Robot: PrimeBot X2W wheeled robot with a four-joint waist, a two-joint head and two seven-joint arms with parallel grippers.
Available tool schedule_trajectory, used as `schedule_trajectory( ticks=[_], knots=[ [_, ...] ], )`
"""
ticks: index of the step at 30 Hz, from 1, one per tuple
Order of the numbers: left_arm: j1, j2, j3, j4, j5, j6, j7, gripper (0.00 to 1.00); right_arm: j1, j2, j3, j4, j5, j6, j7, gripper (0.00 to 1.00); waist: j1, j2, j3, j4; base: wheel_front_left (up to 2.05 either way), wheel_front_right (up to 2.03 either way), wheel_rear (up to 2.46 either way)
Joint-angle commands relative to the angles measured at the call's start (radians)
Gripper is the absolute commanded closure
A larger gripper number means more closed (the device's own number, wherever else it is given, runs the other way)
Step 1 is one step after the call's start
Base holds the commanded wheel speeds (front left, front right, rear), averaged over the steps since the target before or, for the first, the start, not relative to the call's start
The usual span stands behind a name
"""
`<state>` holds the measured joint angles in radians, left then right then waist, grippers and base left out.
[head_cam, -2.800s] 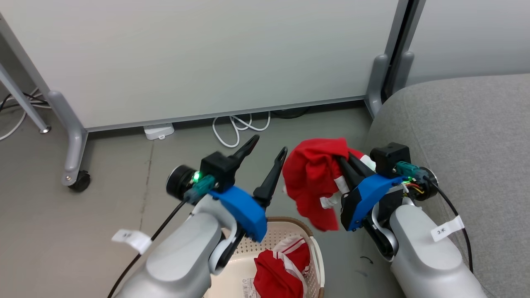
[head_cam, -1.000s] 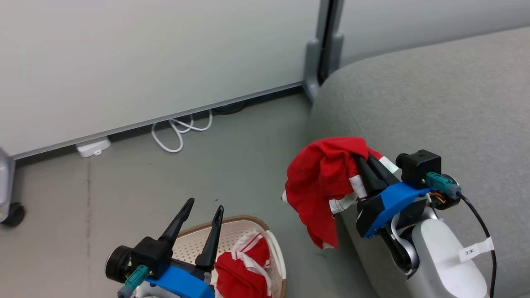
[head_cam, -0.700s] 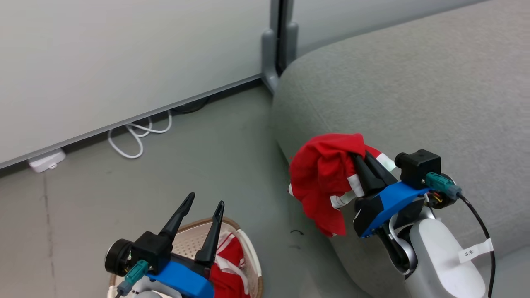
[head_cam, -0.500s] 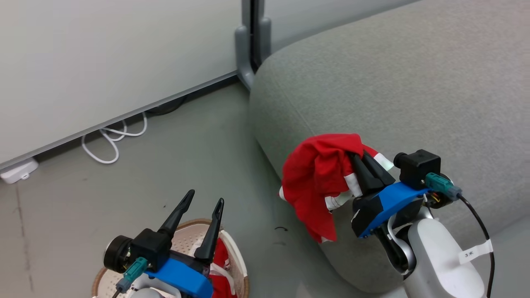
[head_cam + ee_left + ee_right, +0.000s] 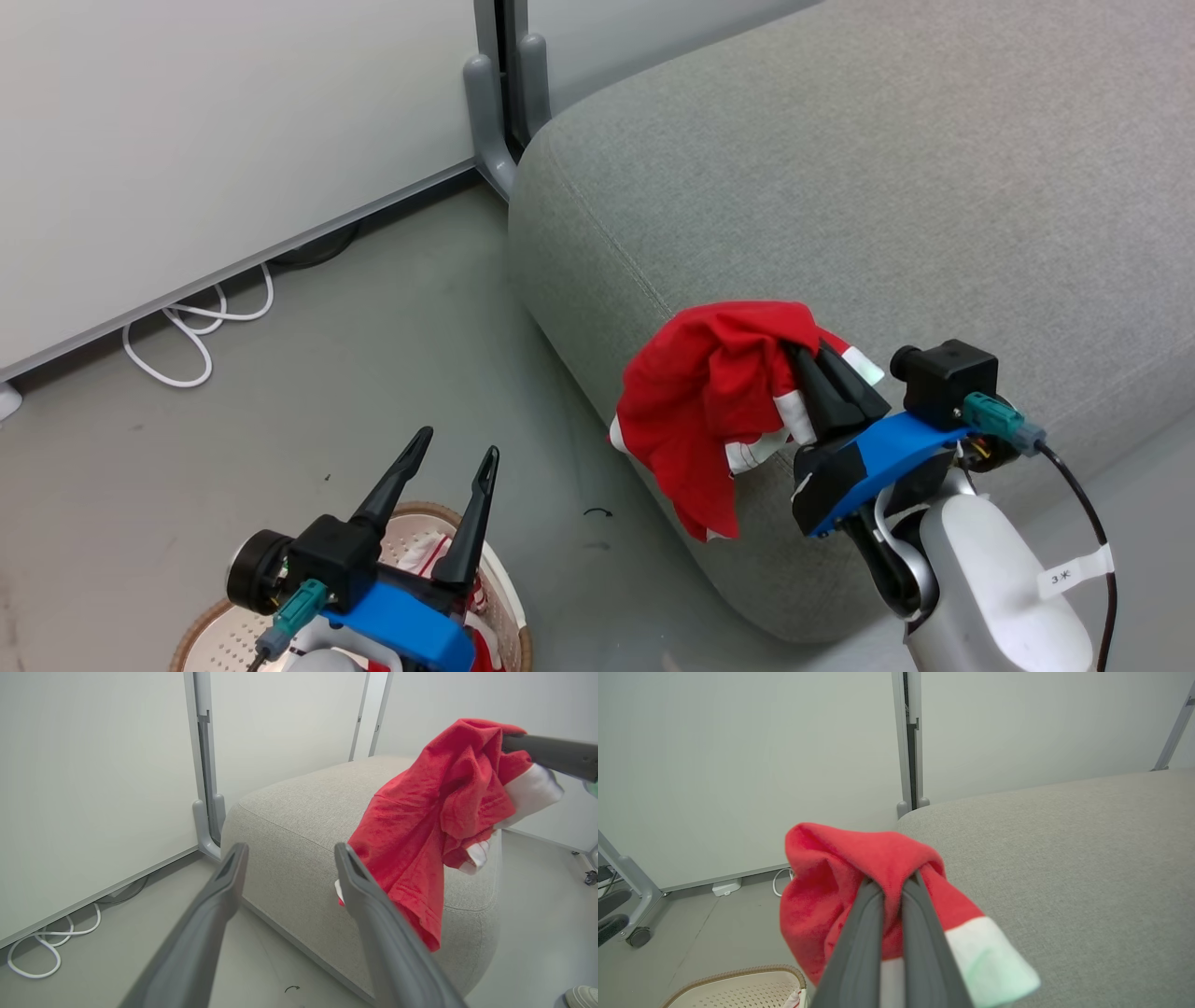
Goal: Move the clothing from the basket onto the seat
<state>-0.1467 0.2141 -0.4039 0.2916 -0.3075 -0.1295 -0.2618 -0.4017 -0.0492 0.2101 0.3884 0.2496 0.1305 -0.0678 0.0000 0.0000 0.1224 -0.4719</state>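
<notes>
My right gripper (image 5: pixel 808 353) is shut on a red garment with white panels (image 5: pixel 714 397), which hangs in the air over the near edge of the grey sofa (image 5: pixel 887 187). The right wrist view shows that garment (image 5: pixel 840 886) draped over the closed fingers, and the sofa (image 5: pixel 1064 858) spreads out to the right. My left gripper (image 5: pixel 456 445) stands open and empty above the cream basket (image 5: pixel 215 625), whose brown rim peeks out at the bottom left. More red and white cloth (image 5: pixel 476 597) lies in the basket, mostly hidden by the left wrist. In the left wrist view the garment (image 5: pixel 439 812) hangs in front of the sofa (image 5: pixel 299 812).
A white partition wall (image 5: pixel 205 140) with a grey post (image 5: pixel 495 103) stands behind the sofa's corner. A white cable (image 5: pixel 187 336) coils on the grey floor (image 5: pixel 373 373) along the wall. A wheeled partition foot (image 5: pixel 637 935) shows in the right wrist view.
The head camera has swung right, so the sofa takes up more of the view and the basket has slid toward the bottom left. The right gripper still holds the garment; the left gripper sits lower than 2.8 seconds ago.
</notes>
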Motion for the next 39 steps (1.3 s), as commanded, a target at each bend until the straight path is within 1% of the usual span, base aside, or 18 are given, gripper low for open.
schedule_trajectory(
  ticks=[1, 5, 10, 12, 14, 19, 22, 29, 32, 34, 36, 39],
  knots=[
    [-0.014, 0.008, 0.002, -0.006, 0.003, -0.001, -0.005, 0.0, -0.012, -0.002, 0.0, -0.001, 0.012, 0.0, -0.01, 1.0, 0.0, 0.0, 0.005, -0.002, 0.0, 0.0, 0.0],
    [-0.023, 0.012, 0.004, -0.012, 0.004, -0.001, -0.005, 0.0, -0.049, -0.002, -0.013, 0.012, 0.026, 0.0, -0.025, 1.0, 0.0, 0.0, 0.024, 0.006, 0.0, 0.0, 0.0],
    [-0.051, 0.031, -0.002, -0.028, 0.007, -0.001, -0.005, 0.0, -0.142, -0.002, -0.065, 0.043, 0.093, 0.0, -0.053, 1.0, 0.0, 0.0, 0.082, 0.031, 0.0, 0.0, 0.0],
    [-0.068, 0.045, -0.007, -0.036, 0.009, -0.001, -0.005, 0.0, -0.199, -0.002, -0.101, 0.065, 0.098, 0.0, -0.063, 1.0, 0.0, 0.0, 0.115, 0.043, 0.0, 0.0, 0.0],
    [-0.088, 0.056, -0.014, -0.046, 0.01, -0.001, -0.005, 0.0, -0.259, -0.003, -0.157, 0.095, 0.088, 0.0, -0.075, 1.0, 0.0, 0.0, 0.15, 0.06, 0.0, 0.0, 0.0],
    [-0.143, 0.085, -0.013, -0.077, 0.02, -0.001, -0.005, 0.0, -0.434, -0.003, -0.305, 0.17, 0.029, 0.0, -0.083, 1.0, 0.0, 0.0, 0.244, 0.094, 0.0, 0.0, 0.0],
    [-0.168, 0.102, -0.024, -0.095, 0.026, -0.001, -0.005, 0.0, -0.53, -0.04, -0.398, 0.22, -0.029, 0.0, -0.084, 1.0, 0.0, 0.0, 0.291, 0.116, 0.0, 0.0, 0.0],
    [-0.224, 0.133, -0.052, -0.14, 0.037, -0.001, -0.005, 0.0, -0.694, -0.172, -0.584, 0.319, -0.153, 0.0, -0.114, 1.0, 0.0, 0.0, 0.394, 0.177, 0.0, 0.0, 0.0],
    [-0.244, 0.145, -0.054, -0.16, 0.039, -0.001, -0.005, 0.0, -0.734, -0.201, -0.669, 0.325, -0.194, 0.0, -0.135, 1.0, 0.0, 0.0, 0.426, 0.199, 0.0, 0.0, 0.0],
    [-0.256, 0.146, -0.045, -0.177, 0.044, 0.004, -0.005, 0.0, -0.76, -0.234, -0.707, 0.332, -0.201, 0.0, -0.143, 1.0, 0.0, 0.0, 0.45, 0.216, 0.0, 0.0, 0.0],
    [-0.263, 0.147, -0.038, -0.194, 0.048, 0.006, -0.005, 0.0, -0.766, -0.265, -0.74, 0.356, -0.208, 0.0, -0.146, 1.0, 0.0, 0.0, 0.474, 0.227, 0.0, 0.0, 0.0],
    [-0.273, 0.149, -0.033, -0.215, 0.052, 0.007, -0.005, 0.0, -0.75, -0.287, -0.794, 0.38, -0.23, 0.0, -0.155, 1.0, 0.0, 0.0, 0.507, 0.235, 0.0, 0.0, 0.0]
  ],
)
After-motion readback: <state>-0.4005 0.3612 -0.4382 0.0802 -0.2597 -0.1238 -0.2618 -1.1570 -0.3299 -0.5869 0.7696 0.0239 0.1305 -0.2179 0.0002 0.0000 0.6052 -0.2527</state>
